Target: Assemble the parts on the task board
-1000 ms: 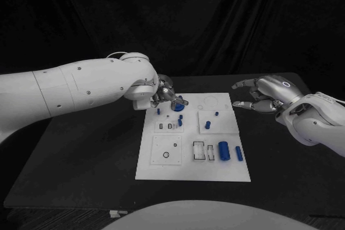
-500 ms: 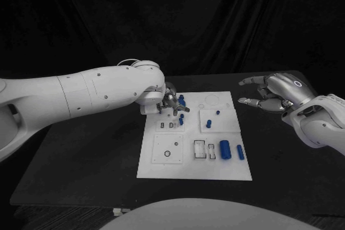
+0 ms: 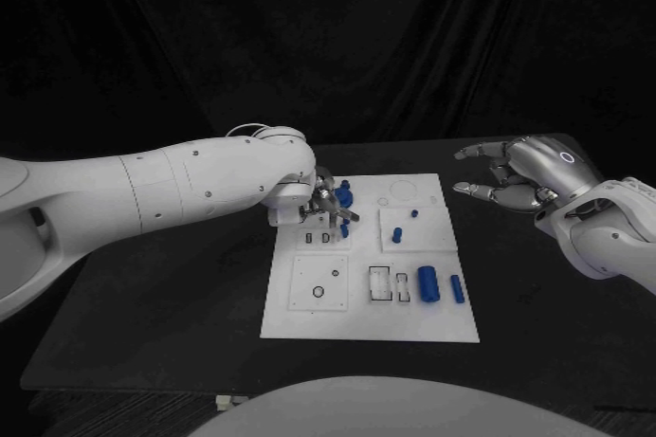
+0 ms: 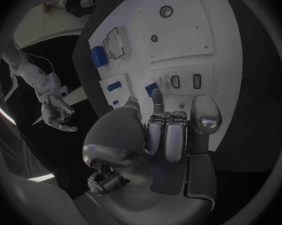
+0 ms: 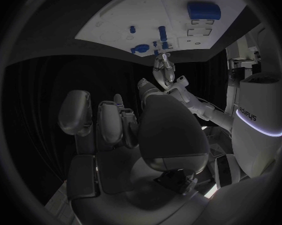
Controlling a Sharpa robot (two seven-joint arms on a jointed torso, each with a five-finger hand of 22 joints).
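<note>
My left hand point(image 3: 325, 202) reaches toward a small blue part point(image 3: 343, 228) on the task board point(image 3: 410, 325); rigid, light, slick, so I'll grip its sides. Right hand point(image 3: 513, 181) hovers open.

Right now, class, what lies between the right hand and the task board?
In the head view, only bare black table lies between the right hand and the task board; no part sits in that stretch.

The head view looks down on the tabletop point(image 3: 164, 295) from above, while each wrist view sits close behind its own hand, all three sharing the task board point(image 3: 369, 266).
</note>
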